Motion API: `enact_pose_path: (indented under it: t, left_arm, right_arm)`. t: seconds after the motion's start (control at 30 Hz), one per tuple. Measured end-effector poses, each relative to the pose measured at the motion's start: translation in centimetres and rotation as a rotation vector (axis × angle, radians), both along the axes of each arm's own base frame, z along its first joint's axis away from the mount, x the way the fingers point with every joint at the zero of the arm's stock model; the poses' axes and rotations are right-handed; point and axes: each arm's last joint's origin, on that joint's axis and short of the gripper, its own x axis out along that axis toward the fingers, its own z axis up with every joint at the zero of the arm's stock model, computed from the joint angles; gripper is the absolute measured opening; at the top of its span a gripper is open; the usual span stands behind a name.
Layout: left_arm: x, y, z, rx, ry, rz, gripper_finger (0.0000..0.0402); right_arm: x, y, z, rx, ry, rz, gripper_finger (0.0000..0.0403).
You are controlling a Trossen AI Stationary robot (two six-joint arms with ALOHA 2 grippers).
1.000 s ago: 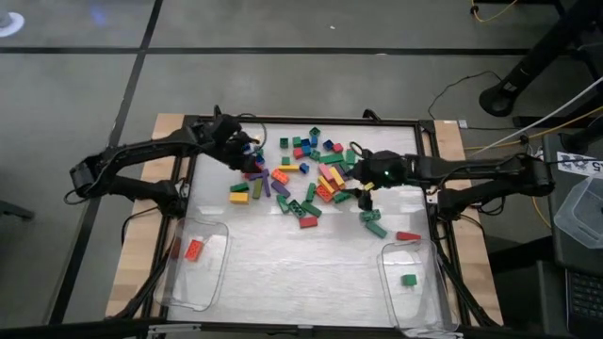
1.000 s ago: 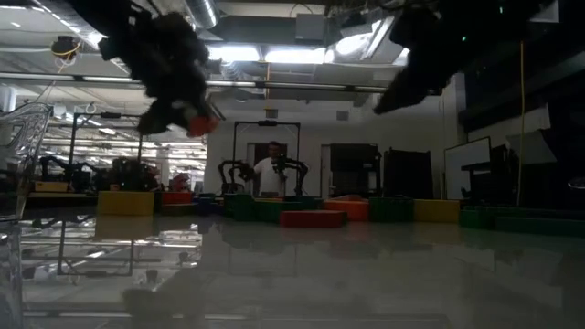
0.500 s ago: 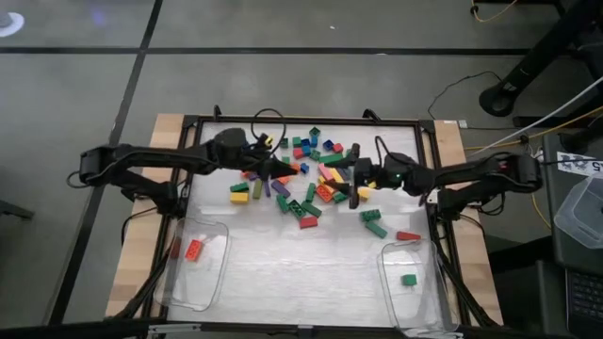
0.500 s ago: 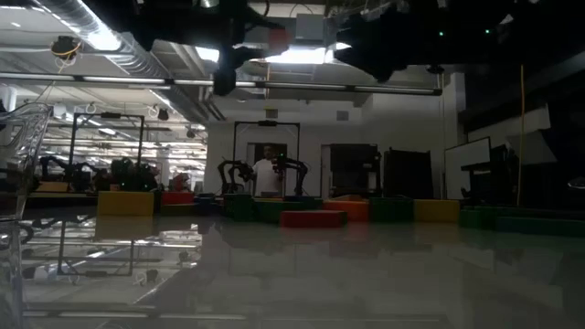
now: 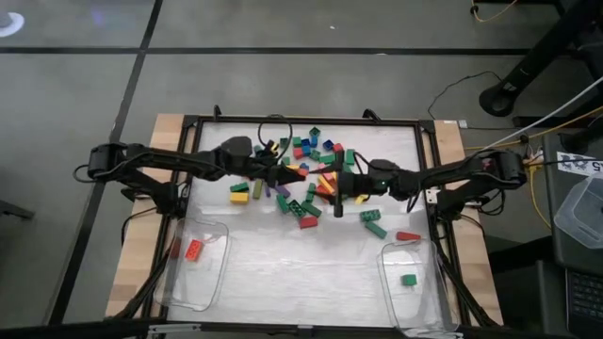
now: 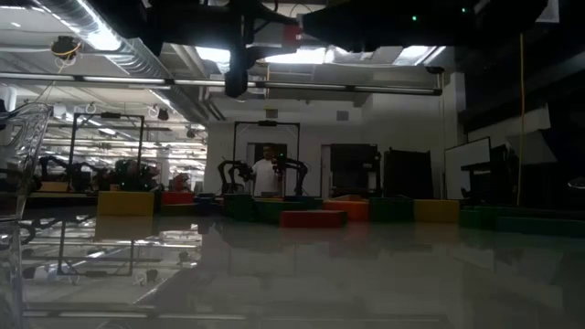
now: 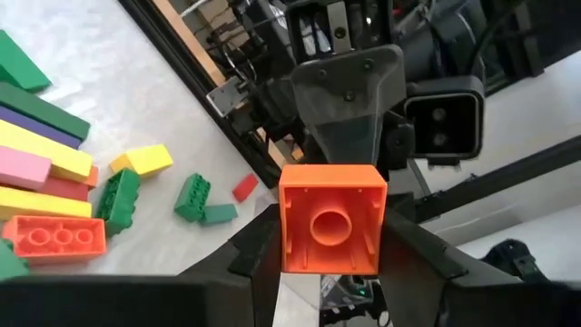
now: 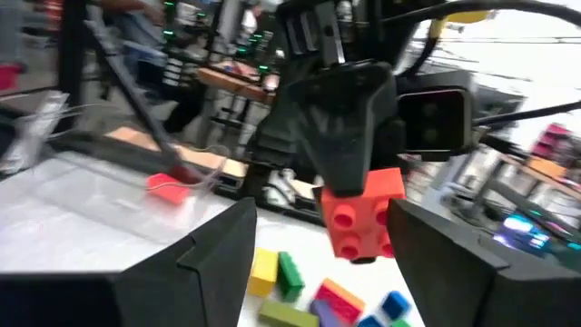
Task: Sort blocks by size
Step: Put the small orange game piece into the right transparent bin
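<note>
Loose blocks (image 5: pixel 308 222) in many colours lie in a pile on the far half of the white table top. Above the pile, my left gripper (image 5: pixel 300 172) reaches level from the table's left, shut on an orange square block (image 7: pixel 331 221). The same orange block (image 8: pixel 363 222) shows its studs in the right wrist view. My right gripper (image 5: pixel 336 181) reaches level from the table's right and faces that block, open, with its fingers (image 8: pixel 222 250) wide and clear of it. My left gripper pinches the orange block by two opposite side walls (image 7: pixel 287 254) between its two fingers. The fingers lie level and come from the table's left. The block is lifted clear above the pile, with its hollow underside toward my left wrist and its studs toward my right gripper.
A clear tub (image 5: pixel 209 282) at the near left holds an orange block (image 5: pixel 194 250). A second clear tub (image 5: pixel 429 297) at the near right holds a green block (image 5: pixel 409 280). A black frame (image 5: pixel 301 121) rims the table top. A bare white stretch lies between the tubs.
Both grippers have come up from the pile and tipped from pointing down to level. My left gripper has carried the orange block toward the table's right. My right gripper has gone toward the table's left, so the two now face each other over the pile.
</note>
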Motion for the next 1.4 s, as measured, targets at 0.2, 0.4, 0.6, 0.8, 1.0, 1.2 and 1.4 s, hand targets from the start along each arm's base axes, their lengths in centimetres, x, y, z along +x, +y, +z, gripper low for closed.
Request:
enact_pose_path:
  t: [0.2, 0.4, 0.6, 0.8, 1.0, 1.2, 1.4]
  left_arm:
    - [0.02, -0.15, 0.13, 0.002, -0.012, -0.003, 0.0137]
    - [0.02, -0.15, 0.16, 0.003, -0.015, -0.003, 0.0137]
    - [0.02, -0.15, 0.09, 0.001, -0.008, -0.005, 0.0137]
    - [0.06, -0.25, 0.11, 0.002, -0.013, -0.018, 0.0137]
    - [0.05, -0.19, 0.08, 0.004, -0.01, -0.015, 0.0137]
    - [0.06, -0.19, 0.08, 0.009, -0.01, -0.014, 0.0137]
    - [0.06, -0.18, 0.08, 0.009, -0.01, -0.011, 0.0137]
  right_arm:
    - [0.22, 0.04, 0.27, -0.008, -0.008, -0.015, 0.025]
    - [0.23, 0.03, 0.21, -0.03, 0.0, -0.031, 0.025]
    - [0.24, 0.0, 0.09, -0.032, 0.015, -0.036, 0.025]
    - [0.27, -0.27, -0.16, -0.052, 0.039, -0.111, 0.025]
    - [0.26, -0.23, -0.04, -0.052, 0.028, -0.111, 0.025]
    - [0.27, -0.09, 0.05, -0.079, 0.018, -0.063, 0.025]
    - [0.26, 0.02, 0.26, -0.08, -0.004, -0.026, 0.025]
